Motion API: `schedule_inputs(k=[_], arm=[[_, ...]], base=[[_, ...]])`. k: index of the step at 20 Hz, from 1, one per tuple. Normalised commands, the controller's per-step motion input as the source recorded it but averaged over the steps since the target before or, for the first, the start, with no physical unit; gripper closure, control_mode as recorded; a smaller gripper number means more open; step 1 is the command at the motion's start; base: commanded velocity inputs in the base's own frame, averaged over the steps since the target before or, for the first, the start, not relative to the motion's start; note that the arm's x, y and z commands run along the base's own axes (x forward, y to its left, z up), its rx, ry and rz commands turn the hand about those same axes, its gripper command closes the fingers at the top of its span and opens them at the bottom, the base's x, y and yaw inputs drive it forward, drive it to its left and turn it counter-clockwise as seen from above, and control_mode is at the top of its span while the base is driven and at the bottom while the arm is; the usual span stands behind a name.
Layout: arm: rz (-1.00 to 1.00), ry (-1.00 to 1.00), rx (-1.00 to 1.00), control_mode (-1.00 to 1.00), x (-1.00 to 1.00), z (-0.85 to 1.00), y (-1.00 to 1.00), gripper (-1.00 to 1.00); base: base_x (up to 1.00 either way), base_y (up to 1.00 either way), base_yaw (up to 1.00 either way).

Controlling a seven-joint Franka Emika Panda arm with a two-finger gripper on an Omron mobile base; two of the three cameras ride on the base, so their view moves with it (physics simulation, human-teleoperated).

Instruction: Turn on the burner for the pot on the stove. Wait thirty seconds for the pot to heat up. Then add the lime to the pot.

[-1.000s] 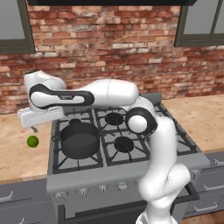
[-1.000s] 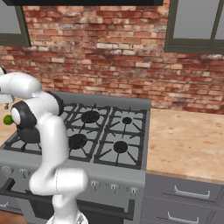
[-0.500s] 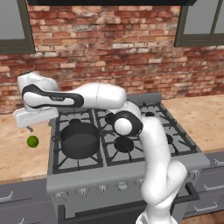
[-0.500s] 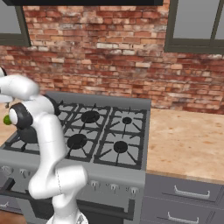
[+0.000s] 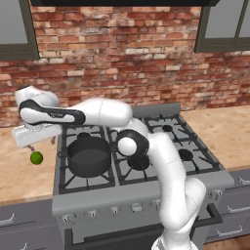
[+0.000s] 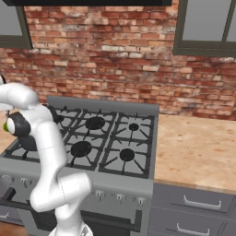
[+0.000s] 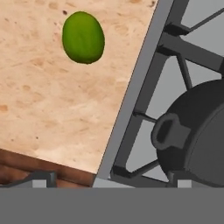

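Hovering open pincer (image 5: 33, 142), lime (image 5: 36, 157) beside stove (image 5: 141, 195) edge

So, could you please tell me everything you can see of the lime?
The lime is a small, smooth, bright green oval, whole and unmarked. It lies alone on the speckled beige counter left of the stove, clear of its grey rim and of the pot. Nothing touches it but the counter. The open gripper hovers above and in front of it, holding nothing.
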Motion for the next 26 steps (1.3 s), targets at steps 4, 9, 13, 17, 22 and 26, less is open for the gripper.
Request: schedule_inputs(k=[4, 9, 13, 17, 22, 26], arm=[[0.00, 0.04, 0.00, -1.00, 0.02, -0.28, 0.00, -1.00], [0.00, 0.05, 0.00, -1.00, 0.01, -0.33, 0.00, -1.00], [-0.05, 0.00, 0.00, -1.00, 0.02, -0.26, 0.00, -1.00], [-0.16, 0.00, 0.00, -1.00, 0.09, -0.11, 0.00, -1.00], [-0.18, -0.03, 0.00, -1.00, 0.03, -0.01, 0.00, -1.00], [-0.15, -0.02, 0.00, -1.00, 0.09, 0.00, 0.00, -1.00]], base=[[0.00, 0.00, 0.00], [0.00, 0.00, 0.00], [0.00, 0.00, 0.00], [0.00, 0.00, 0.00], [0.00, 0.00, 0.00], [0.00, 0.00, 0.00]])
